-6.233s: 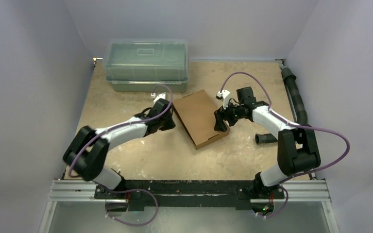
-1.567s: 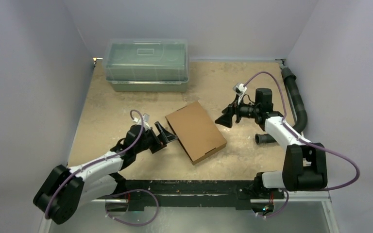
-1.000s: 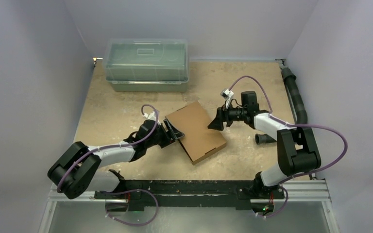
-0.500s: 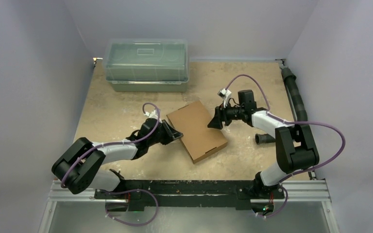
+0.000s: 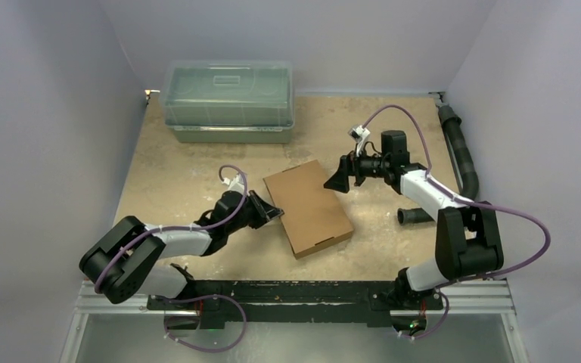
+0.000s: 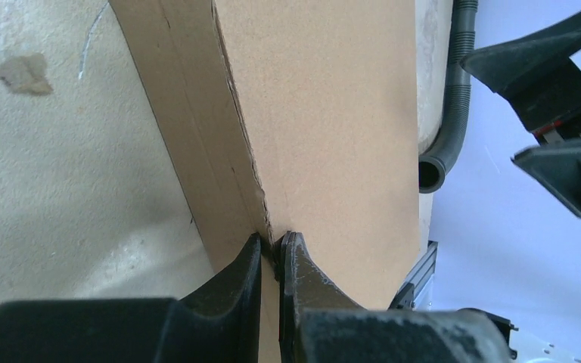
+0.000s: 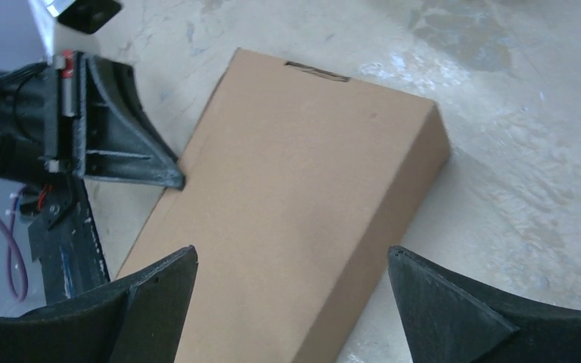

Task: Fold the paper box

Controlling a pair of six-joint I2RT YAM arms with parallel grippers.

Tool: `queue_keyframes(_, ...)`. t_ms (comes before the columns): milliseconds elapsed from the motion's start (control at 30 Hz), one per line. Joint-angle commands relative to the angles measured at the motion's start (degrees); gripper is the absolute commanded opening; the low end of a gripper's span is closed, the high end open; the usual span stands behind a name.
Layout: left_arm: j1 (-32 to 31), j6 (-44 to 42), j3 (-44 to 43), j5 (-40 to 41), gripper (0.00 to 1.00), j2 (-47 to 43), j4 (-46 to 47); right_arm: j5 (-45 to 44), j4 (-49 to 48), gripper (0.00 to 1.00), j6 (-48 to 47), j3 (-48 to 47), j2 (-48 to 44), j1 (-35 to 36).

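I see the paper box (image 5: 308, 207) lying flat on the table (image 5: 174, 174), closed, and turned at an angle. It sits between my two grippers.

The left gripper (image 5: 272, 214) is at the box's left edge. In the left wrist view its fingers (image 6: 246, 265) are pressed almost together, with the thin cardboard edge of the lid pinched between them. I cannot tell how deep the edge goes into the jaws.

The right gripper (image 5: 340, 180) is at the box's far right corner. Its jaws are spread wide and hold nothing. In the right wrist view the two fingertips (image 7: 174, 265) stand on either side of the box top, and I cannot tell if they touch it.

Behind the box, well apart from it, the clear greenish plastic bin (image 5: 228, 102) stands with its lid on. To the right of the box, past the right arm, a black corrugated hose (image 5: 458, 151) runs along the table edge. A short black tube end (image 5: 412, 216) lies near the box's right side, under the right forearm. The left wrist view also shows the hose (image 6: 454, 98) beyond the box.
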State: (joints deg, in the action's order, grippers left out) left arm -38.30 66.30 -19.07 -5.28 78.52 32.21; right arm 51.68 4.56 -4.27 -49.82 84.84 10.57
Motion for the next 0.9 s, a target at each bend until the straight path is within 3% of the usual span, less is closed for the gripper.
queue_keyframes(0, -0.3, -2.5, 5.2, 0.5, 0.00, -1.1, 0.8, -4.0, -4.3, 0.99, 7.2, 1.5, 1.4, -0.3)
queue_keyframes(867, 0.0, -1.4, 12.0, 0.8, 0.00, -3.6, 4.6, 9.5, -11.6, 0.99, 19.0, 3.1, 15.3, 1.3)
